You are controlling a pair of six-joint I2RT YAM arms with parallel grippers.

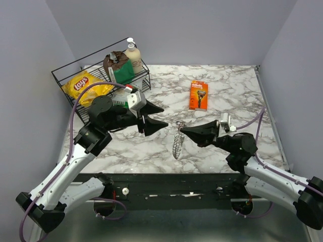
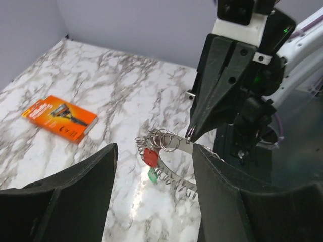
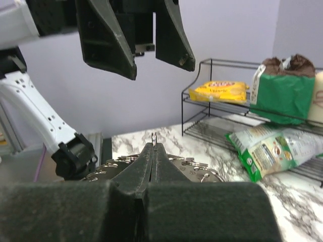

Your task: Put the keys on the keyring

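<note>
**Right gripper holds the keyring; left gripper gapes beside it**

From the top camera, the right gripper (image 1: 183, 129) is pinched shut on the upper end of the keyring (image 1: 177, 143). The ring hangs below its tip over the middle of the marble table (image 1: 227, 85), a little toward the near edge. Whether its lower end touches the surface cannot be told. The left gripper (image 1: 163, 115) points at it from the left with its jaws spread, holding nothing. An orange package (image 1: 199, 95) lies flat farther back, right of centre. A wire rack (image 1: 60, 80) fills the far left corner, carrying a yellow chip bag (image 1: 83, 85), a brown and green bag (image 1: 119, 68) and a bottle (image 1: 133, 54).

From the left wrist, the left gripper (image 2: 155, 151) shows its two dark fingers (image 2: 75, 201) wide apart, and the ring lies in the gap between them. The right gripper (image 2: 191, 133) comes down from above, its tip clamped on the wire of the keyring (image 2: 176, 172). A red key (image 2: 150, 157) and a green key (image 2: 152, 176) hang on the ring's left part. The orange package (image 2: 59, 118) lies well to the left.

From the right wrist, the right gripper (image 3: 153, 147) has its jaws pressed together, and a sliver of wire stands up between the tips. The keyring (image 3: 199, 170) spreads just behind them. The open left gripper (image 3: 160, 69) hangs overhead. The wire rack (image 3: 197, 101) stands at right with the chip bag (image 3: 219, 92), the brown and green bag (image 3: 282, 93) and a green and white bag (image 3: 262, 150).
</note>
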